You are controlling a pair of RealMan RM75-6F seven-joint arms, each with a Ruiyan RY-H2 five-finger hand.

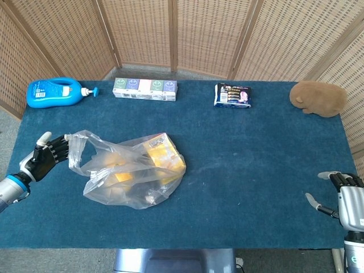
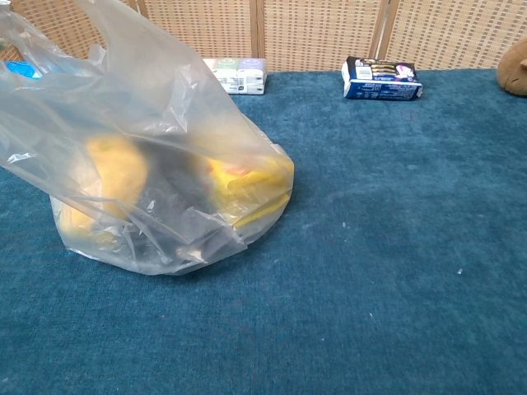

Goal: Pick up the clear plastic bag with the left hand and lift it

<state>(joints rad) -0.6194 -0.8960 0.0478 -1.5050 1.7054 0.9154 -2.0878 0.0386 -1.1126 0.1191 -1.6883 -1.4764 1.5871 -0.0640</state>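
Observation:
The clear plastic bag [image 1: 128, 170] lies on the blue table [image 1: 244, 153] at the left, with yellow packets inside; it fills the left of the chest view as the bag [image 2: 140, 164]. Its looped handle stands up at its left end. My left hand [image 1: 48, 153] hovers just left of that handle, fingers spread, fingertips at the loop's edge and holding nothing. My right hand [image 1: 344, 196] hovers at the table's near right corner, fingers apart and empty. Neither hand shows in the chest view.
Along the back edge stand a blue pump bottle [image 1: 54, 92], a row of small cartons [image 1: 145, 89] and a dark snack pack [image 1: 233, 95]. A brown plush toy [image 1: 318, 98] sits at the back right. Wicker screens close in the far side.

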